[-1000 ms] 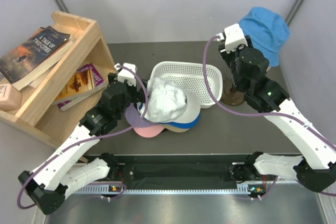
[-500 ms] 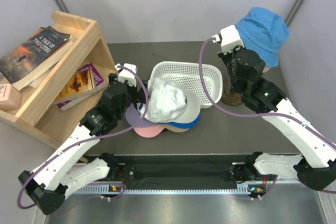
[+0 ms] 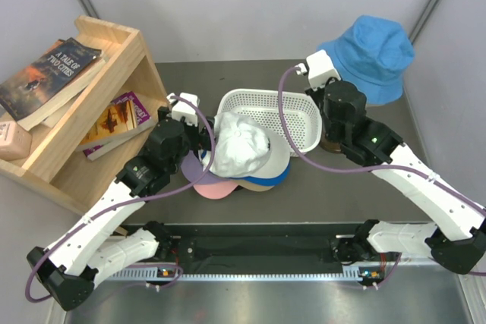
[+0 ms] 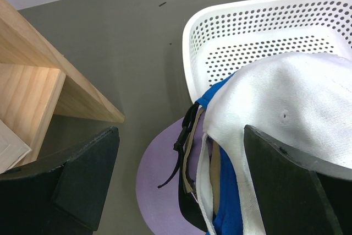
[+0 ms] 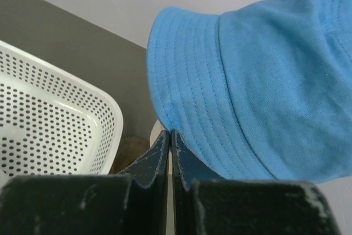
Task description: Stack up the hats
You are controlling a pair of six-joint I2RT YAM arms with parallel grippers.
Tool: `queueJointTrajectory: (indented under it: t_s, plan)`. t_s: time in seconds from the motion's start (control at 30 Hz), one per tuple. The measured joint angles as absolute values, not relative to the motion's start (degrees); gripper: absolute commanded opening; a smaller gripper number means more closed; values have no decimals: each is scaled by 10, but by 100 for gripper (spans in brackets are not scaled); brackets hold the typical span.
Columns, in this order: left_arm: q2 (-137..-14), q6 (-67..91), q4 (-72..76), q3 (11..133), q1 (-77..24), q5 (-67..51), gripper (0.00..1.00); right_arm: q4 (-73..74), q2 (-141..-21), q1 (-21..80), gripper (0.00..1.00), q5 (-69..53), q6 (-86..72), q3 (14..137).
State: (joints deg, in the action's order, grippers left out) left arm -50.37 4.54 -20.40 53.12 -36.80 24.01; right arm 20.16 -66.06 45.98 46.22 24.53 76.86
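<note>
Nearest, a pile of hats (image 3: 241, 158) lies on the tabletop (image 3: 357, 184) with the white cap (image 3: 241, 144) uppermost, its back edge between the spread fingers of the left pincer (image 4: 181, 182). Behind stands a white basket (image 3: 269, 111). Farther right, the right pincer (image 5: 169, 148) is pinched on the blue hat (image 3: 372, 58) at its brim.

I can read only one text: on the dark cover of the book (image 3: 47, 73) that lies on top of the wooden shelf (image 3: 114, 39) at the left stands "A TALE OF TWO CITIES" in light letters. The second book (image 3: 115, 121), with the purple edge, lower in the same shelf, has some print on its cover, but it is too small for me to read. On the other things I see no letters or numbers that I can make out.
</note>
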Motion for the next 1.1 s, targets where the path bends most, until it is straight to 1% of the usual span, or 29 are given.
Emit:
queueJointTrajectory:
  t_s: [0.5,0.53,0.57,0.6,0.67,0.7,0.77,0.8,0.93,0.97,1.0,1.1]
  plan:
    - [-492,46,-201,529,-368,234,99,226,-662,460,0,448,185,716]
    - [-491,46,-201,529,-368,234,99,226,-663,460,2,448,182,715]
    - [-491,46,-202,529,-368,234,99,225,-663,460,6,448,179,714]
    - [-490,46,-202,529,-368,234,99,226,-663,460,18,447,177,712]
    - [-488,46,-202,528,-368,234,99,229,-663,460,34,441,168,712]
    - [-487,46,-202,528,-368,234,99,232,-662,460,47,435,163,712]
    - [-485,45,-201,528,-368,234,99,237,-660,461,58,414,156,709]
    - [-483,45,-201,528,-368,234,99,242,-659,461,66,404,152,708]
    - [-471,41,-197,526,-368,241,99,258,-639,462,82,339,142,708]
    - [-466,40,-196,524,-368,244,99,262,-629,463,84,324,138,708]
    - [-460,37,-194,520,-368,247,99,263,-618,464,88,307,137,706]
    - [-434,30,-189,509,-368,251,99,258,-572,469,93,260,128,686]
